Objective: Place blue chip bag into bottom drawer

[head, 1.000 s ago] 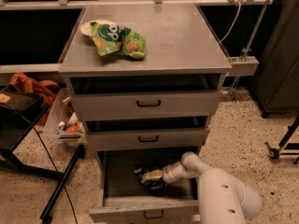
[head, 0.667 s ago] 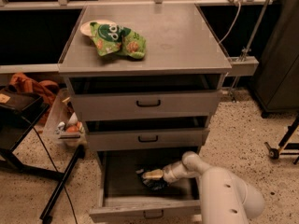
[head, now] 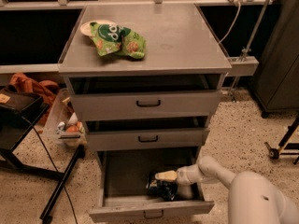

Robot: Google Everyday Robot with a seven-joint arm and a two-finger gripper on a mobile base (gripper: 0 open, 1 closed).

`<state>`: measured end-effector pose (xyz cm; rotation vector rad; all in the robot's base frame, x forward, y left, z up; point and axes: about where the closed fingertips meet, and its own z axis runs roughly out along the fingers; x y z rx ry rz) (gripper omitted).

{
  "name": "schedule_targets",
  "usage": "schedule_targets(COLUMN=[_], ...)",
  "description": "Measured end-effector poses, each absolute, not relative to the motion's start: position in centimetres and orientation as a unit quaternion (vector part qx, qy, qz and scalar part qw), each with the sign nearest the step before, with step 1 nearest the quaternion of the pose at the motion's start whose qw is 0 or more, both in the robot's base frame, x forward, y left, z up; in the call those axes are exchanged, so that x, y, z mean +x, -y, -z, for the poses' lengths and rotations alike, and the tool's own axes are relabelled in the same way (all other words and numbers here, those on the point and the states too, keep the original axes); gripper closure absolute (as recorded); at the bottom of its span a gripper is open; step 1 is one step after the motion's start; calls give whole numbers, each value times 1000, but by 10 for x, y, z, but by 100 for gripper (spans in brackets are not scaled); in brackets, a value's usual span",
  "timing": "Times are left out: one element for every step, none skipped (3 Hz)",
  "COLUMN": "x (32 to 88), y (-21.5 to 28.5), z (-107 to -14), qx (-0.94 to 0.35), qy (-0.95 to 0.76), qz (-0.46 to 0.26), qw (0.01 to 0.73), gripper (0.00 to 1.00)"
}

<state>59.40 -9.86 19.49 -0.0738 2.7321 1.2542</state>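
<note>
The bottom drawer (head: 140, 209) is pulled out, its low front panel with a small dark handle nearest the camera. The blue chip bag (head: 160, 187), dark and crumpled, lies inside it at the right of the tray. My gripper (head: 164, 177) reaches into the drawer from the right, on the end of the white arm, and sits right at the top of the bag.
A green snack bag (head: 117, 38) lies on the grey cabinet top (head: 177, 41), over a white plate. The two upper drawers (head: 147, 103) are slightly open. A dark stand (head: 28, 139) and a bin of clutter (head: 67, 125) sit at the left, a black cabinet at the right.
The gripper and the bag have moved a little to the right and toward the front inside the drawer. The camera view has not shifted.
</note>
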Motion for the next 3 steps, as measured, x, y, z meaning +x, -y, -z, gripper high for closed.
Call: schedule_targets(x=[585,578,574], y=[120,138,160], z=[-209,-221,-234], qx=[-15,-8,-2], qy=[-907,-909,-915], qz=[-413,-406,-389], qw=[83,95,104], gripper=[0,0,0])
